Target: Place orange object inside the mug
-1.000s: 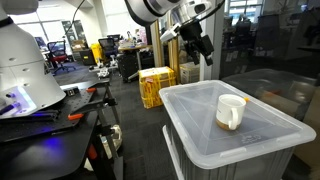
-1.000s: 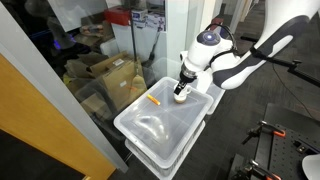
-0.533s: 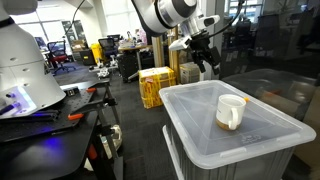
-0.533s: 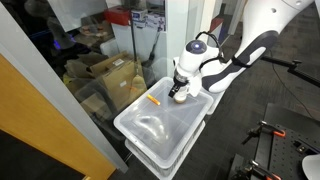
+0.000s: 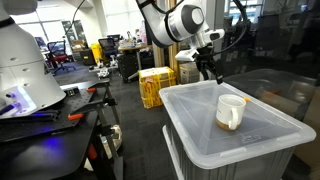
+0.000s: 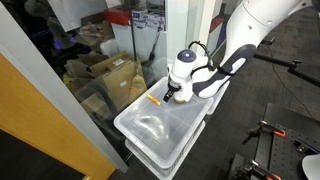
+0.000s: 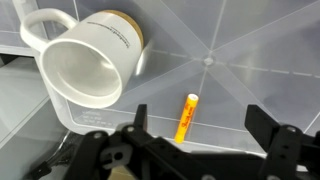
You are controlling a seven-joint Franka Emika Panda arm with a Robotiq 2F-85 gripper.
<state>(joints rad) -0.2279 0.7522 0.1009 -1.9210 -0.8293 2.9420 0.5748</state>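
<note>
Between mug and bin lid edge, orange stick looks light, rigid, roll-prone; pinch mid-length; gripper spread, empty.

Glossy white mug, translucent plastic bin lid

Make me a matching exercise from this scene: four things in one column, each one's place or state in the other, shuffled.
Things:
1. mug
2. orange object
3. gripper
4. yellow crates

Place or state:
A. on the floor, past the bin lid
B. open, above the bin lid
C. standing upright on the bin lid
D. lying flat on the bin lid

Pairs: 1-C, 2-D, 3-B, 4-A.
</note>
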